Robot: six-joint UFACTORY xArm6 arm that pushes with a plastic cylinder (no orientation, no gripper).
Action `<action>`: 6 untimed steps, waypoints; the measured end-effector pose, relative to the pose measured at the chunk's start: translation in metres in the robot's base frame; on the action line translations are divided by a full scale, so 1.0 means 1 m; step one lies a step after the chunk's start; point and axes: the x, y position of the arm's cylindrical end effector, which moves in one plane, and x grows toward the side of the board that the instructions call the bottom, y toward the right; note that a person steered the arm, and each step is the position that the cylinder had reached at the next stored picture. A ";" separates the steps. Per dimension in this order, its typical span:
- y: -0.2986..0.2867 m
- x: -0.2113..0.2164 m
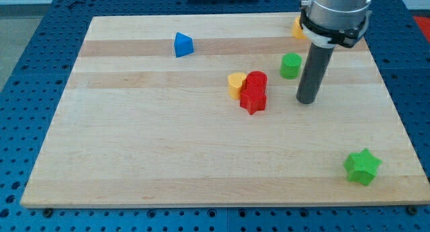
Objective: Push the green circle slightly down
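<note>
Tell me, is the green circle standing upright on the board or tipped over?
Upright: the green circle shows its flat round top and sits flat on the board. My tip is to its lower right, apart.

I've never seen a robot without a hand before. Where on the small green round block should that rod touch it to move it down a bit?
There is nothing to grip with, so I push. My tip should meet the green circle block on its far side, toward the view's top, centred because its round wall could slip sideways. My tip now sits lower right of it, so I would probably circle round first.
</note>
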 end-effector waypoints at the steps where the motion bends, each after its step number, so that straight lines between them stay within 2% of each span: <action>1: -0.019 -0.022; 3: -0.071 -0.039; 5: -0.047 -0.112; 6: -0.022 -0.105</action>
